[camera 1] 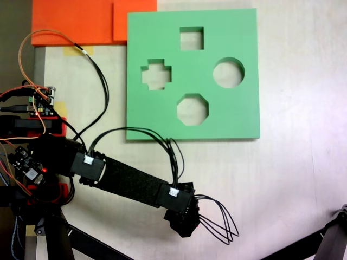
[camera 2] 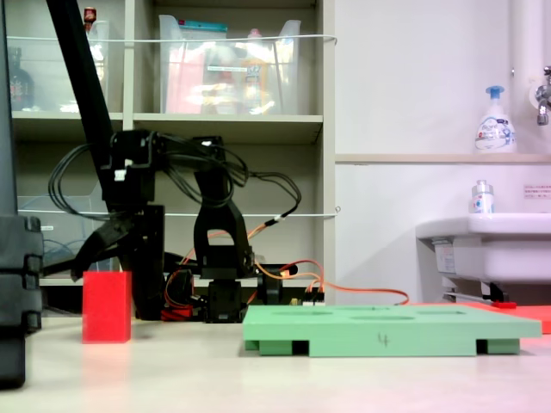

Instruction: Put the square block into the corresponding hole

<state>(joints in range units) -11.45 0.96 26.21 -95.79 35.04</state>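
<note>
A: Pale tabletop (camera 1: 303,179), shelves w/ plastic bins behind, a sink (camera 2: 486,241) and a soap bottle (camera 2: 495,120) off to the right in the low fixed view. Where's the gripper (camera 2: 110,249)?

B: Low fixed view, left side. It hangs just above the square block (camera 2: 107,306), jaws spread apart, one dark finger (camera 2: 93,251) angling down past the block's top left corner. Can't tell if it touches the block; nothing looks clamped.

A: And the block itself?

B: Red, upright on the table, directly under the gripper. In the top-down fixed view the arm's black wrist covers that spot, so no red shows there.

A: Green board (camera 1: 238,114)?

B: Flat on the table, well apart from the gripper: to its right in the low view, up-screen from the wrist in the top-down view. The square hole (camera 1: 191,38) sits at the board's far edge from the gripper, w/ the cross cutout (camera 1: 156,74), the round one (camera 1: 228,72) and the octagon (camera 1: 192,109) nearer.

A: Anything else?

B: Orange foam sheets (camera 1: 81,21) beyond the board's corner, top left in the top-down view.
</note>
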